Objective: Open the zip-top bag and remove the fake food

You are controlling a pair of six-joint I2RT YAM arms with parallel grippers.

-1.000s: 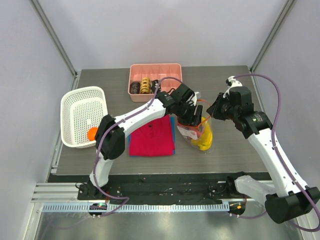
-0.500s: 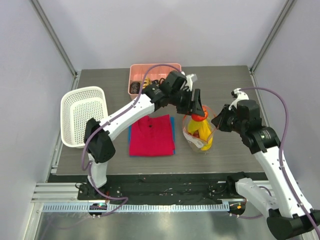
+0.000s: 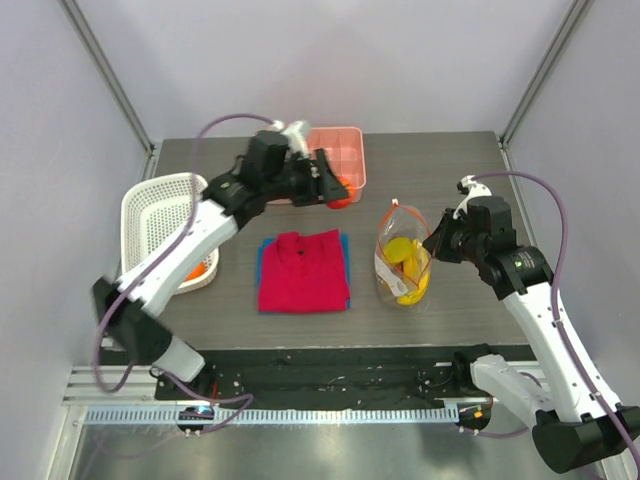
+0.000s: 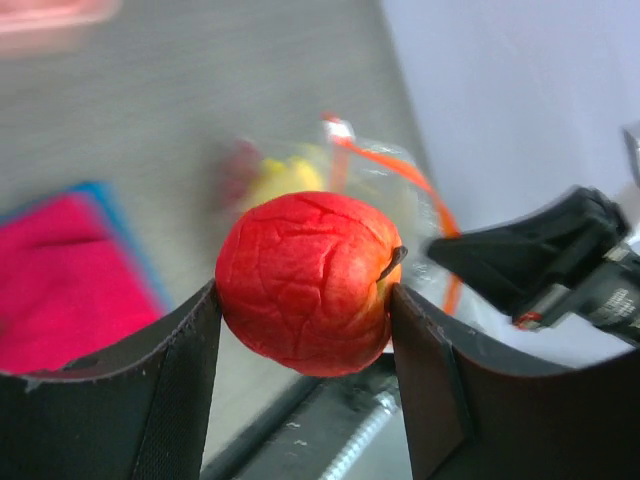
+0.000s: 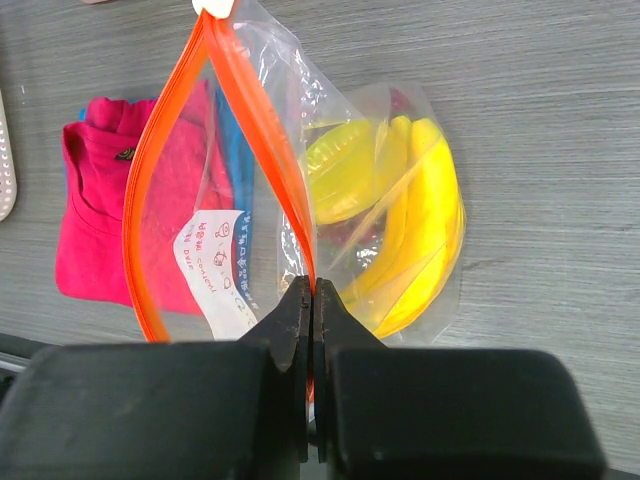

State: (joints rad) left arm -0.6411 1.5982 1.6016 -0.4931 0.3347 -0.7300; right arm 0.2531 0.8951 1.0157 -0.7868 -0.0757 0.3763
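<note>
Nearest on the grey bench (image 3: 450, 170) lies a folded red shirt (image 3: 303, 272); just to its right the clear crinkly zip-top bag (image 3: 400, 262) stands upright with its mouth gaping; its orange zip strip (image 5: 150, 200) forms an open loop; inside are a curved yellow plastic banana (image 5: 430, 230) and another yellow piece (image 5: 340, 165); the right end effector (image 5: 311, 300) is fully closed, pinching the zip strip at the bag's right rim; left of the shirt and apart from it sits a white perforated plastic basket (image 3: 150, 200) holding a round orange ball (image 3: 197, 270), partly hidden by the left arm; farther back the left end effector (image 3: 335, 190) hangs above the bench, jaws partway apart and clamped on both sides of a small red wrinkled plastic fruit (image 4: 305, 285); the fruit is outside the bag, over the near edge of the pink compartment tray (image 3: 345, 150) at the bench's far side.
</note>
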